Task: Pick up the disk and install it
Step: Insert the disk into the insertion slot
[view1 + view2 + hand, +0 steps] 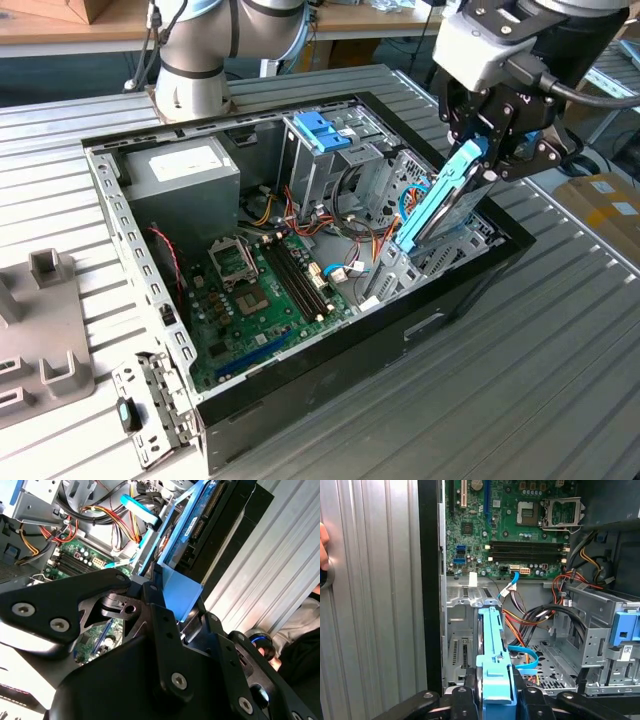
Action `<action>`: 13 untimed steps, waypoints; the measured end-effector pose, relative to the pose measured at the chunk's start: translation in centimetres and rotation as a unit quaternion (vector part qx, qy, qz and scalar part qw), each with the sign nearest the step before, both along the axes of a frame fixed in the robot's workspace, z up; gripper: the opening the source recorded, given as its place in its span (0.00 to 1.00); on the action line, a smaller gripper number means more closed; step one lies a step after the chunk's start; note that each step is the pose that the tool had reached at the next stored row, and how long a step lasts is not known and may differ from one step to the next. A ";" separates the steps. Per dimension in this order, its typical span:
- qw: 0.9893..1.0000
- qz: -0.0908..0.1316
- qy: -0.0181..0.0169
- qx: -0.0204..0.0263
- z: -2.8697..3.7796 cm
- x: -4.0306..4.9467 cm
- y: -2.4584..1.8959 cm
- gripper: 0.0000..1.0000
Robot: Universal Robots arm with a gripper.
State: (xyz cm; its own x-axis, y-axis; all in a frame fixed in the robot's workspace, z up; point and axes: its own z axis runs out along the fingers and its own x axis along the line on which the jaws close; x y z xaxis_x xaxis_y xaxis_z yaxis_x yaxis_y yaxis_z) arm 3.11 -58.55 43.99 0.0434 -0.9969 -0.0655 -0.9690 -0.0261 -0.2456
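While the gripper clamps the tilted disk inside the open case, its lower corner could snag loose cables.

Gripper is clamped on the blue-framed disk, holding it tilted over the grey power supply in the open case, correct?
Not over the power supply. The gripper is clamped on the disk, holding it tilted over the drive bay at the exterior view's right end of the case; the exterior view shows it.
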 end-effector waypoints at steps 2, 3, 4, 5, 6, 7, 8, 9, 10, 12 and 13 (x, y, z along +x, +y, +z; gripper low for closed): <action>1.000 0.000 0.000 0.000 -0.19 0.00 0.01 0.37; 1.000 0.000 0.000 0.000 -0.26 0.00 0.01 0.37; 1.000 0.000 0.000 0.000 -0.33 0.00 0.01 0.37; 1.000 0.000 0.000 0.000 -0.43 0.00 0.01 0.37; 1.000 0.000 0.000 0.000 -0.56 0.00 0.00 0.37; 1.000 0.000 0.000 0.000 -0.63 0.00 0.00 0.37; 1.000 0.000 0.000 0.000 -0.71 0.00 0.01 0.37; 1.000 0.000 0.001 0.000 -0.87 0.00 0.00 0.37; 1.000 0.000 0.001 0.000 -0.95 0.00 0.00 0.37; 1.000 0.000 0.001 0.000 -1.14 0.00 0.01 0.37; 1.000 0.000 0.001 0.000 -1.21 0.00 0.00 0.37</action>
State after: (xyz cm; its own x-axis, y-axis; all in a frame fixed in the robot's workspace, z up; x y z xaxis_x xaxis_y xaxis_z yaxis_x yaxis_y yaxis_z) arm 3.11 -58.55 42.78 0.0433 -0.9969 -0.0655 -0.9694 -0.0260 -0.2443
